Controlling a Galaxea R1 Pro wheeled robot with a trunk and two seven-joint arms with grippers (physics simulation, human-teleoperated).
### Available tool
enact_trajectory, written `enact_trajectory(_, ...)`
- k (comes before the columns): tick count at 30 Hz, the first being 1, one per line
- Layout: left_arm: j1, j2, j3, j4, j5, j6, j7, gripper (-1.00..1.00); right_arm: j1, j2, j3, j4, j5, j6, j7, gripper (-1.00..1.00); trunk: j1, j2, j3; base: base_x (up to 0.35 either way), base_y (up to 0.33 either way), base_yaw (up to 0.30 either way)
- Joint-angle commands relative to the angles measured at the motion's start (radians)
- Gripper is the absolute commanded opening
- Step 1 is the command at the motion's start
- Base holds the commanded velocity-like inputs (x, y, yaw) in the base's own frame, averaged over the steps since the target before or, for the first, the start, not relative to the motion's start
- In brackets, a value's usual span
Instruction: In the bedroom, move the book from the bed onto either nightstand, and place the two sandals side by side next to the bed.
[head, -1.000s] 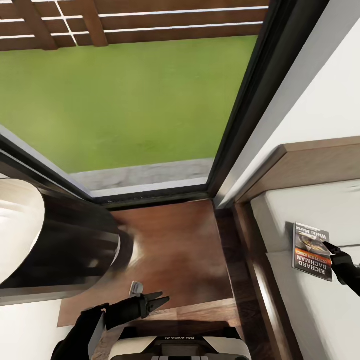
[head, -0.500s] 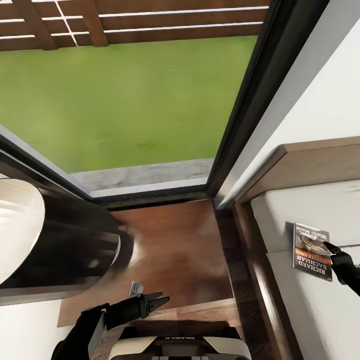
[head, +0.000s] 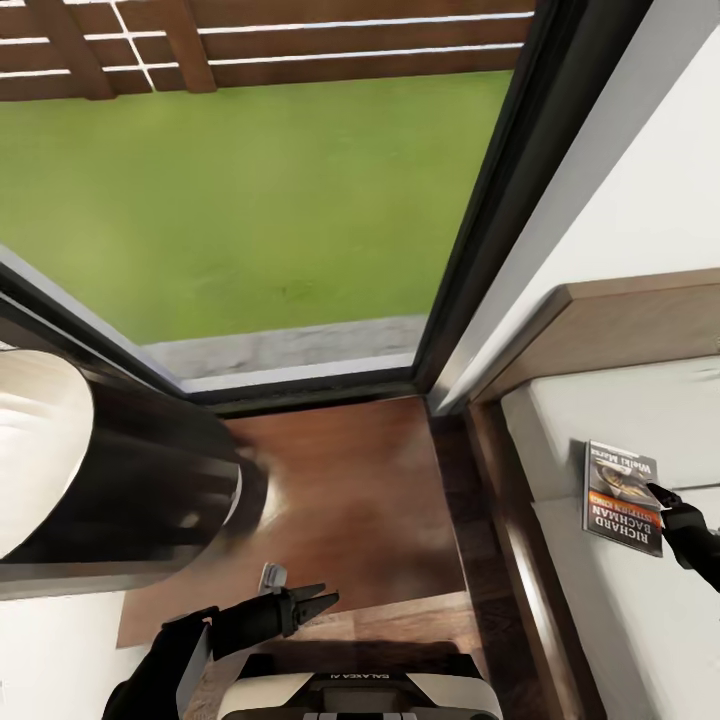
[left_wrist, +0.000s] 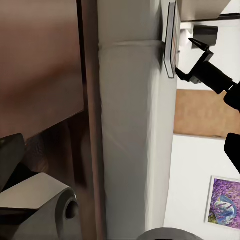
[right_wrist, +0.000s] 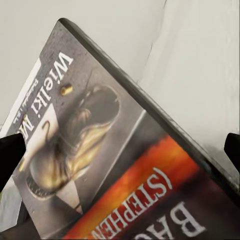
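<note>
Bedroom corner: white wall, wood-plank floor (head: 340, 500), tall black-framed window (head: 470, 230) onto grass and slatted fence.

Bed (head: 520, 560): at right, dark wooden frame, pale mattress (head: 640, 640).

Book (head: 622, 497): on the mattress near its left edge and the headboard (head: 620, 325); one edge appears lifted off the mattress, seen side-on from the left wrist.

Right hand (head: 668, 505): at the book's right edge, fingers spread to either side of the cover, not yet clamped.

Left hand (head: 312, 603): low over the floor, fingers parted, carrying nothing.

Step in hand, by judgement: grasping the book. The fingers should straddle the thin edge squarely before closing, or the book may slide away.

Surroundings: dark cylindrical object (head: 130, 490) at left, nature unclear; bed frame rail between floor and mattress; wall picture (left_wrist: 224, 200) in the left wrist view.
</note>
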Motion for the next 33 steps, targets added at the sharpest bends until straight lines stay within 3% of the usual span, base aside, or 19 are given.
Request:
enact_trajectory(1,0.000,-0.001,0.004,0.000,-0.001,0.011,-0.005,1.00,0.000,0.000,-0.003,0.000,-0.004,0.006,0.002,1.00,0.000,0.000,0.000,-0.222,0.000,0.000)
enact_trajectory(33,0.000,-0.001,0.004,0.000,-0.001,0.011,-0.004,1.00,0.000,0.000,-0.002,0.000,-0.004,0.006,0.002,1.00,0.000,0.000,0.000,-0.014,0.000,0.022)
